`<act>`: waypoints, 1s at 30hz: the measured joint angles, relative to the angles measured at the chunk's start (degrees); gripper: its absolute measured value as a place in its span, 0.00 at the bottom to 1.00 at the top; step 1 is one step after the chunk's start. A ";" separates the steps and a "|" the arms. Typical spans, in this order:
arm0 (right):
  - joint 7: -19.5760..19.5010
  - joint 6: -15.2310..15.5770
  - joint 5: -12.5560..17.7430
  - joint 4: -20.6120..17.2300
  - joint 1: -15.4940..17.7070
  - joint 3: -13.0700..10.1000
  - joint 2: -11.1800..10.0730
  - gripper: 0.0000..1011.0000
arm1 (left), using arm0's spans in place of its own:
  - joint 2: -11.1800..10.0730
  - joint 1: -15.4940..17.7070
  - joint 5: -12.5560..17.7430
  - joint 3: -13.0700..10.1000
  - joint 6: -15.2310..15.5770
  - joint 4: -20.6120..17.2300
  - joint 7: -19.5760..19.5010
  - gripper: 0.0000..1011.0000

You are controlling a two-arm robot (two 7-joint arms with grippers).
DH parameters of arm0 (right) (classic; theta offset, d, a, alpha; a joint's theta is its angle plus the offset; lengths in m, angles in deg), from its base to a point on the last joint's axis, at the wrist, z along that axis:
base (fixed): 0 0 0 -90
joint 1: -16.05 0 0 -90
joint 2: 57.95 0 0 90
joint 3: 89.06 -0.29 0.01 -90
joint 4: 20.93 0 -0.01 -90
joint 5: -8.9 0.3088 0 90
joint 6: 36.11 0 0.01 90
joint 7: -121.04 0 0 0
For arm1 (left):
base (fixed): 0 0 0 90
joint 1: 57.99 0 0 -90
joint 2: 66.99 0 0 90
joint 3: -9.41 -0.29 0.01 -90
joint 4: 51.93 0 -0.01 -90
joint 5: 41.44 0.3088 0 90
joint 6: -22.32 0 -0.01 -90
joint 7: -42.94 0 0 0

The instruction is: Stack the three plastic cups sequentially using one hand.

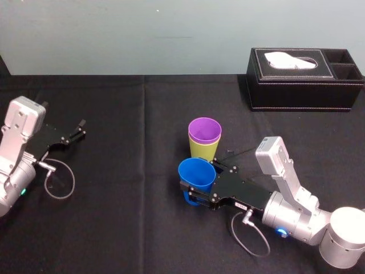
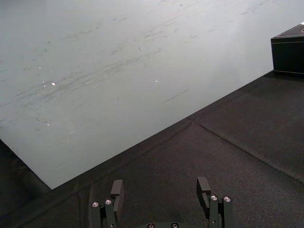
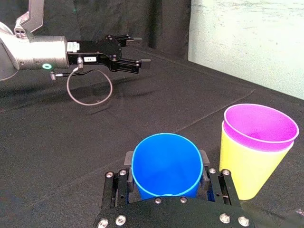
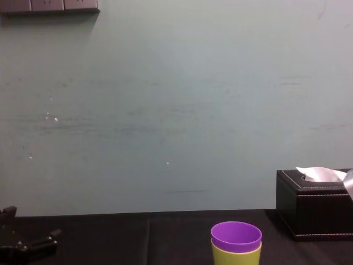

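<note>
The purple cup (image 1: 205,130) sits nested inside the yellow-green cup (image 1: 202,150), upright near the table's middle; the pair also shows in the right wrist view (image 3: 260,126) (image 3: 247,171) and the chest view (image 4: 236,236) (image 4: 236,255). Just in front of them the blue cup (image 1: 197,174) (image 3: 166,164) stands between the fingers of my right gripper (image 1: 198,181) (image 3: 166,159), both fingers touching its sides. My left gripper (image 1: 80,128) (image 2: 161,187) rests at the far left with its fingers apart and nothing between them.
A black tissue box (image 1: 305,80) (image 4: 314,210) stands at the back right of the black cloth-covered table (image 1: 131,217). A cable loop (image 1: 60,182) hangs by the left arm. A pale wall (image 4: 165,110) lies behind the table.
</note>
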 joint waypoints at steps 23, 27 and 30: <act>0.03 6.77 2.45 -9.62 -1.69 -1.28 -3.48 0.72 | 0.00 0.00 0.00 0.00 0.00 0.00 0.00 1.00; 0.01 9.25 3.15 -10.26 -3.77 -1.26 -3.75 0.72 | 0.00 0.00 0.00 0.00 0.00 0.00 0.00 1.00; -0.03 11.38 4.01 -10.33 -5.71 -1.22 -3.79 0.72 | 0.00 0.00 0.00 0.00 0.00 0.00 0.00 1.00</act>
